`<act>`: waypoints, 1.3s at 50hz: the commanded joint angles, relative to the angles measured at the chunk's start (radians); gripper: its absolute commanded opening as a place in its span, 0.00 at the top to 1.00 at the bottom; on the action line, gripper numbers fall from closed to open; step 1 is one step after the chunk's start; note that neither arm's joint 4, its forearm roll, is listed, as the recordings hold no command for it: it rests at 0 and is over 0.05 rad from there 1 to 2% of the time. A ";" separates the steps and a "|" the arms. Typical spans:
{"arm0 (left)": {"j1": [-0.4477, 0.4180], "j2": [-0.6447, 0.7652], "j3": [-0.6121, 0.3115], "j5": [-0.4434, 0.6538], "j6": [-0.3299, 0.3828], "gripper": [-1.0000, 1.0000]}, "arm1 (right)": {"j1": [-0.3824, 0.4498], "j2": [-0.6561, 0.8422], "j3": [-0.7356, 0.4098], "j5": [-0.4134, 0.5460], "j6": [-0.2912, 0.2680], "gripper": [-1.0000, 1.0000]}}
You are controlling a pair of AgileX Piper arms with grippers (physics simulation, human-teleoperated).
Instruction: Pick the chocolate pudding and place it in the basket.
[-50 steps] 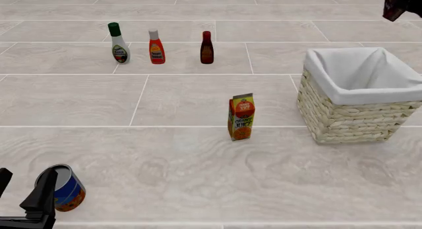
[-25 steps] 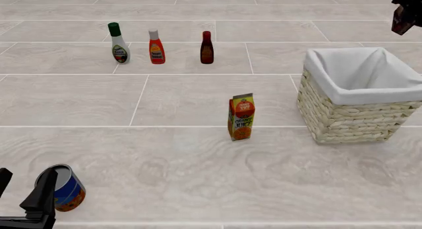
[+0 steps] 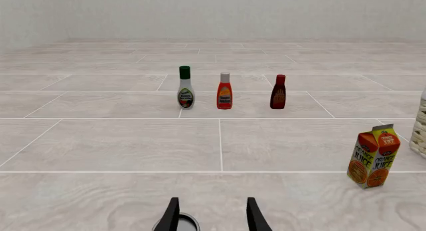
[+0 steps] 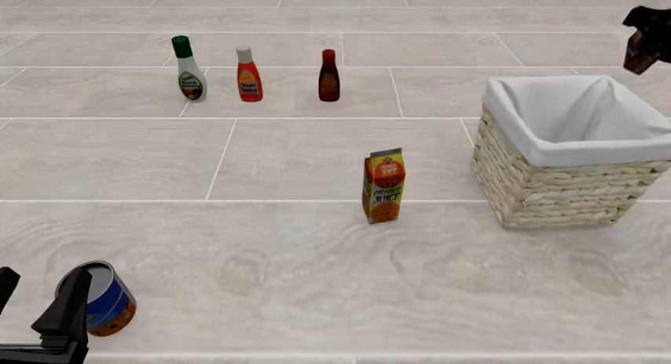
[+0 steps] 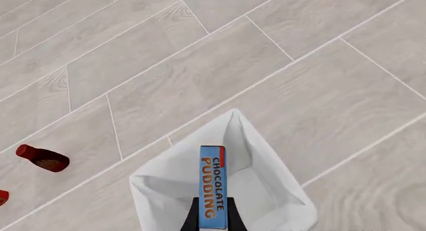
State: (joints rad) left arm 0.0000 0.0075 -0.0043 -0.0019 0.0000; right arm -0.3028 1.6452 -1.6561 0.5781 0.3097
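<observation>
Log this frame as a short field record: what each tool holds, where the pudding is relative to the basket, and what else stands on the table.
right tool: shut on the chocolate pudding, held in the air
pudding position: above the basket, not yet inside
basket contents: only the white liner shows
left tool: open, holding nothing, low beside a can
other items: orange juice carton; three bottles in a far row
task stage: carried, not yet released

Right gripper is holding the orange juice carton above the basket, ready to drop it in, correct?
Not quite. The right wrist view shows the right gripper holding the chocolate pudding above the basket. The orange juice carton stands on the table beside the basket, as the front view shows.
</observation>
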 commanded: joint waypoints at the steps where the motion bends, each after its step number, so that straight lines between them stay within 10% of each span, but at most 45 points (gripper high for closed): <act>1: 0.000 0.000 0.000 0.000 0.000 0.00 | -0.002 0.013 0.011 -0.011 0.021 1.00; 65: 0.000 0.000 0.000 0.000 0.000 0.00 | 0.038 0.136 0.029 -0.085 0.113 1.00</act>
State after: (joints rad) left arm 0.0000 0.0075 -0.0043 -0.0019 0.0000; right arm -0.2667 1.7639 -1.6195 0.4984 0.4043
